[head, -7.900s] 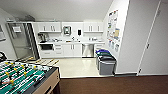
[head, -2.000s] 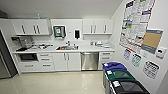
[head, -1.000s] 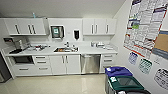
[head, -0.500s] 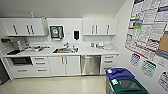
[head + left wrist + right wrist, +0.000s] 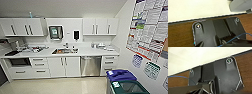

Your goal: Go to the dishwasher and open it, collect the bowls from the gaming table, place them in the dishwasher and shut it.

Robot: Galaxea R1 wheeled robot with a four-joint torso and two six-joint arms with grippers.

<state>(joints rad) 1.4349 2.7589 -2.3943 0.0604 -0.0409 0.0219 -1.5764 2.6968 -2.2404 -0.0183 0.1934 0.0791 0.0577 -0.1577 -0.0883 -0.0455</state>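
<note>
The dishwasher (image 5: 90, 65) is straight ahead under the white counter (image 5: 82, 53). It has a brushed steel front with a bar handle along its top edge, and its door is closed. White cabinet doors (image 5: 64, 66) stand to its left and a stack of drawers (image 5: 109, 64) to its right. The bowls and the gaming table are out of view. Both wrist views look down on the robot's own dark plate over a brown surface and pale floor. I cannot make out either gripper's state there.
Two bins stand at the right front, one with a blue lid (image 5: 120, 75) and one green (image 5: 128, 87). Posters cover the right wall (image 5: 150, 37). A sink (image 5: 64, 51) is set in the counter, and a dark oven (image 5: 18, 62) sits low at the left. Pale floor (image 5: 55, 86) lies ahead.
The camera has moved toward the kitchen counter. The football table has left the picture and the dishwasher now looks larger. Nothing in the scene itself has moved.
</note>
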